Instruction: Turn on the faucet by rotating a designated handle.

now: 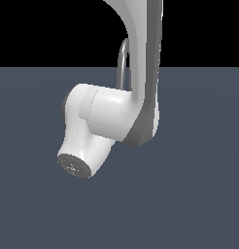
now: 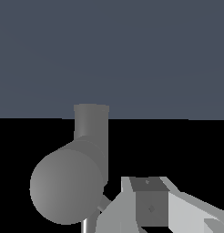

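The big white robot arm [image 1: 136, 97] fills the middle of the exterior view and hides most of the faucet [image 1: 122, 63]. Only a thin grey curve of the spout peeks out behind the arm, just above where the dark floor [image 1: 199, 194] meets the black.

In the wrist view the faucet [image 2: 75, 177] is very close. A fat grey tube ends in a round cap, and a shorter tube goes off from it at a bend. A thin pale sliver [image 2: 104, 204] sits between the round cap and the gripper [image 2: 150, 207]. It may be the handle, but I cannot tell, so I cannot say which way the handle points or how its long side lies.

Part of the gripper shows right beside the faucet. Its fingertips are out of sight, so I cannot tell if it is open, closed or holding something.

I think the arm is at the reaching step, close to the base. Next it must find the little lever and push it round gently, without bumping the spout
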### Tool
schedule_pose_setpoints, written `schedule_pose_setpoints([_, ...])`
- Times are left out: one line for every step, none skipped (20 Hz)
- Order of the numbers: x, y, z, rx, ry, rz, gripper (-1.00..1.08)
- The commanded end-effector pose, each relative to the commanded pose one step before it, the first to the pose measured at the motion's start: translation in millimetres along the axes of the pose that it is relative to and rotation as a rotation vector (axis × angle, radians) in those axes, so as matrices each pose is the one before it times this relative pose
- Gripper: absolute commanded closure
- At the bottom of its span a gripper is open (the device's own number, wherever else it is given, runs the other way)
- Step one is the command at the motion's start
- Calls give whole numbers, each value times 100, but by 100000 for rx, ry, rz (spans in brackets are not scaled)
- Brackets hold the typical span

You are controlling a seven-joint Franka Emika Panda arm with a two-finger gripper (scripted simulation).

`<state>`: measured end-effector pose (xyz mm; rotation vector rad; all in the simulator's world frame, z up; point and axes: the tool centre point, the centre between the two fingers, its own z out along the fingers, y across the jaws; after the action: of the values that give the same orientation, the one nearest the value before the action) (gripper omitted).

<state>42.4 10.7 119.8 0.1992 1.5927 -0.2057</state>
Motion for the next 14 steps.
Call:
schedule_pose_setpoints([-2621, -354, -6, 332, -2866, 566, 108])
schedule_pose_setpoints([-416, -109, -1, -53, -102, 34, 108])
schedule_pose_setpoints([0, 0, 0, 0, 0, 0, 108])
schedule_pose_setpoints([2514, -281, -76, 281, 3715, -770, 108])
schedule_pose_setpoints([-326, -327, -2, -24, -293, 62, 108])
schedule_pose_setpoints([-326, -327, -1, -24, -293, 62, 108])
schedule_pose_setpoints([-327, -327, -1, -24, -293, 62, 108])
schedule_pose_setpoints([-327, -327, -1, -24, -294, 62, 108])
schedule_pose_setpoints([-327, -327, -1, -24, -294, 62, 108])
schedule_pose_setpoints([-331, -327, -2, -25, -301, 64, 108])
schedule_pose_setpoints([-327, -327, 0, -25, -294, 62, 108])
schedule_pose_setpoints([-327, -327, 0, -25, -294, 62, 108])
schedule_pose_setpoints([-331, -327, 0, -26, -301, 63, 108])
schedule_pose_setpoints([-327, -327, 2, -26, -294, 61, 108])
